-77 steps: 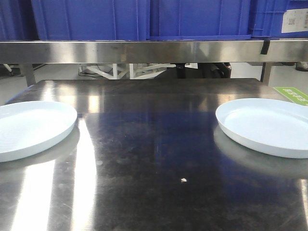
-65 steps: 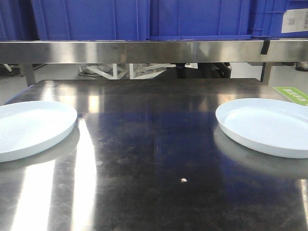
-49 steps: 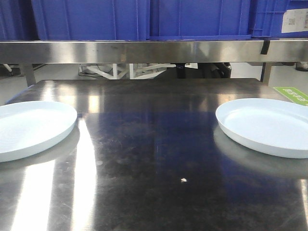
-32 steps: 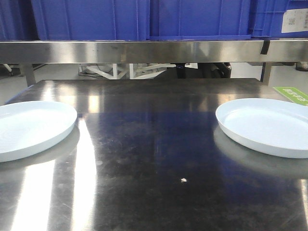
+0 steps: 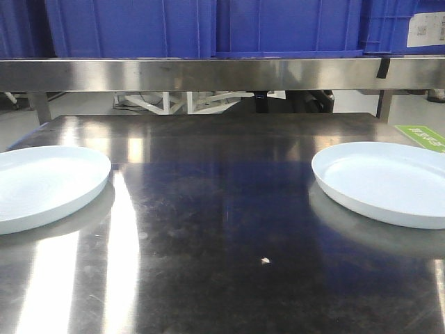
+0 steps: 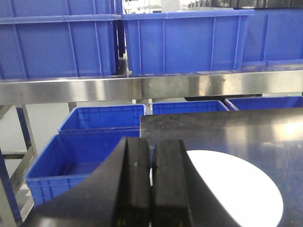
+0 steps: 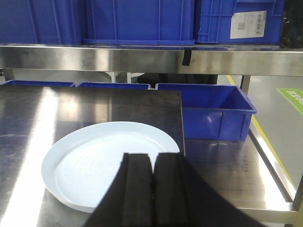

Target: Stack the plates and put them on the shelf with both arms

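**Sitting apart on the table: two plates, not yet stacked**

Lying flat at the left end of the table (image 5: 222,209): left plate (image 5: 49,184). Lying flat at the table's right end: right plate (image 5: 386,182), well apart from the other, dark steel between them. Running above the table's far edge: shelf (image 5: 208,74), a long brushed rail loaded with blue crates (image 5: 132,28). Standing beyond the table's left end, lower down: lower crates (image 6: 99,127). Hanging at the table's left end, pointed toward the left plate's rim: left claw (image 6: 151,151), fingers pressed together, gripping nothing. Hanging at the table's right end, over the right plate's near rim: right claw (image 7: 152,163), likewise pressed closed and empty.
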